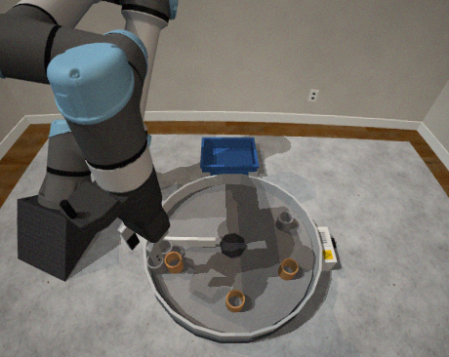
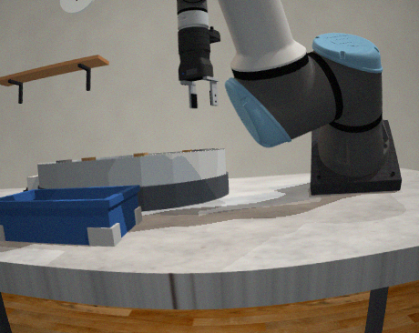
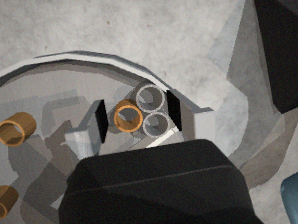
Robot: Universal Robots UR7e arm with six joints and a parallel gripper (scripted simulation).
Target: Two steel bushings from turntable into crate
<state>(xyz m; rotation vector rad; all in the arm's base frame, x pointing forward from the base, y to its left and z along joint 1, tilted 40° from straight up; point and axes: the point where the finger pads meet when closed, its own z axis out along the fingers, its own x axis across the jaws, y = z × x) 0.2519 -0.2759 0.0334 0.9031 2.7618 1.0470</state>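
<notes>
The turntable (image 1: 230,337) (image 2: 92,175) carries steel and orange bushings. Two steel bushings stand close together at its left edge: one (image 3: 151,85) near the rim, the other (image 3: 156,136) beside the white bar. A third steel bushing (image 1: 284,225) stands at the right. An orange bushing (image 1: 174,267) (image 3: 116,119) stands close beside the steel pair. My gripper (image 1: 143,249) (image 2: 203,102) (image 3: 137,107) is open and empty, high above this group, which shows between its fingers in the wrist view. The blue crate (image 1: 228,168) (image 2: 97,206) stands behind the turntable; no bushing shows in it.
Two more orange bushings (image 1: 235,306) (image 1: 288,275) stand at the turntable's front and right. A white bar (image 1: 196,239) runs from the left rim towards the dark hub (image 1: 232,245). A white box (image 1: 326,249) sits outside the right rim. The turntable has a raised rim.
</notes>
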